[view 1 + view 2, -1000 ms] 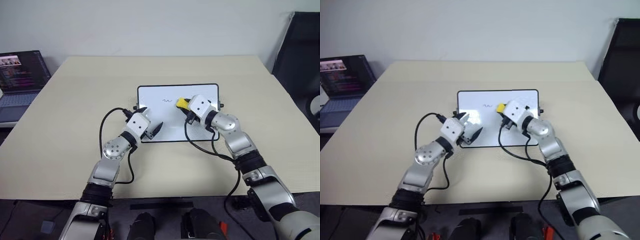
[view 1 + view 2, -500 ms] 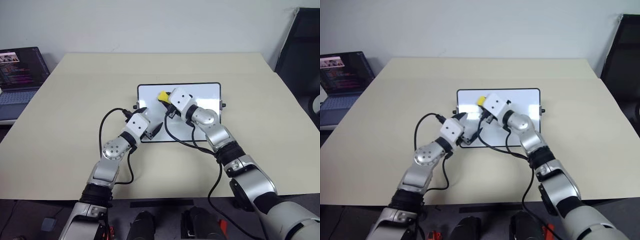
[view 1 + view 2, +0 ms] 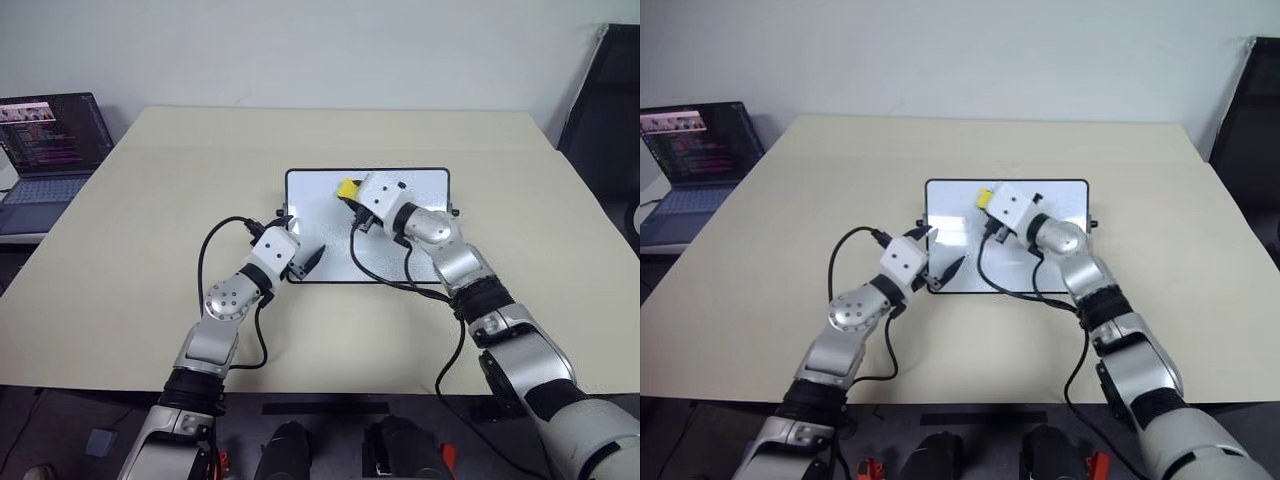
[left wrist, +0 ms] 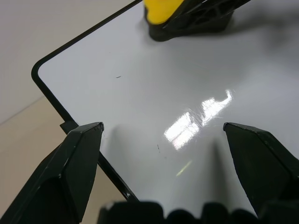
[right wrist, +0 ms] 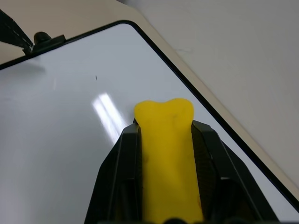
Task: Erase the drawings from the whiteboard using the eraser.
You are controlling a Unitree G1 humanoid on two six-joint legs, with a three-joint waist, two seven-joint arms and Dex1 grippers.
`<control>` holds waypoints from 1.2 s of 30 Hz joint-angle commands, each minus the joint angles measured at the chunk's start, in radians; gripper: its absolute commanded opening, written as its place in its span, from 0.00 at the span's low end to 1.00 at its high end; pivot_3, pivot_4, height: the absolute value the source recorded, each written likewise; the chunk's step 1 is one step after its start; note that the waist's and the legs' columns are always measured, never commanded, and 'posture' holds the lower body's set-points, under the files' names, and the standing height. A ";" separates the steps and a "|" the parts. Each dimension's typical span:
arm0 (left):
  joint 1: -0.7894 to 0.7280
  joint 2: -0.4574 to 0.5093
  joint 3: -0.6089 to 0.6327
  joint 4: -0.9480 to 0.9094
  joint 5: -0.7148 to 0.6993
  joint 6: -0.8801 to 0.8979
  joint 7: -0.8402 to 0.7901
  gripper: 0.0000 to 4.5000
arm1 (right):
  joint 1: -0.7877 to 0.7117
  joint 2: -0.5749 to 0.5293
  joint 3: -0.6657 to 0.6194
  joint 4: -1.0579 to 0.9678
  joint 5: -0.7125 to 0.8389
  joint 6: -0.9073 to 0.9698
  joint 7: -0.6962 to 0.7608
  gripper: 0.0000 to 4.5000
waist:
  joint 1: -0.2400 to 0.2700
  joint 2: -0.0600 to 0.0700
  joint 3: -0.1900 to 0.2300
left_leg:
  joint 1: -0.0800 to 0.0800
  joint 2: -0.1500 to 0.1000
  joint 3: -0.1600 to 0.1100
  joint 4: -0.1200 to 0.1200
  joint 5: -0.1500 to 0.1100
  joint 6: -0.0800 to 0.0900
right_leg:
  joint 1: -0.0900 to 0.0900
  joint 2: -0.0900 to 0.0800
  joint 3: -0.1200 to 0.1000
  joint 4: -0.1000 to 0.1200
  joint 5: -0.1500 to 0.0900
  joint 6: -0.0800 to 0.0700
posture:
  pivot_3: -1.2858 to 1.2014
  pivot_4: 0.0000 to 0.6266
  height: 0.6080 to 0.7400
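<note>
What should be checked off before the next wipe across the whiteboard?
1. Eraser clamped in the right gripper: ok.
2. Eraser over the whiteboard, near its far edge: ok.
3. Left gripper open at the board's near left corner, clear of the eraser: ok.
4. Board flat on the table, fully within its edges: ok.
5. Drawings gone: cannot tell; a few tiny dark specks show, and the right arm hides part of the surface.
</note>
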 commanded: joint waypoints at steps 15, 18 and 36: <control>-0.066 -0.024 -0.007 0.041 -0.011 -0.049 -0.007 1.00 | 0.288 -0.162 -0.090 -0.324 0.044 0.262 0.043 0.25 | 0.008 -0.001 -0.001 | 0.001 0.000 0.000 0.000 0.000 0.001 | 0.001 0.000 0.000 -0.001 0.000 0.000 | 0.52 0.24 1.00; -0.051 -0.027 -0.013 0.028 -0.016 -0.052 -0.012 1.00 | 0.361 -0.123 -0.137 -0.474 0.143 0.290 0.053 0.25 | 0.009 -0.001 -0.001 | 0.000 0.000 0.000 0.000 0.000 0.000 | 0.001 0.000 -0.001 -0.002 0.000 0.000 | 0.52 0.24 1.00; 0.018 -0.116 -0.104 -0.100 -0.292 0.027 -0.343 1.00 | 0.795 -0.124 -0.337 -1.035 0.246 0.536 -0.100 0.25 | 0.007 0.000 0.001 | -0.007 0.000 0.000 -0.003 0.000 -0.001 | -0.001 0.001 -0.002 -0.013 0.001 0.002 | 0.52 0.24 1.00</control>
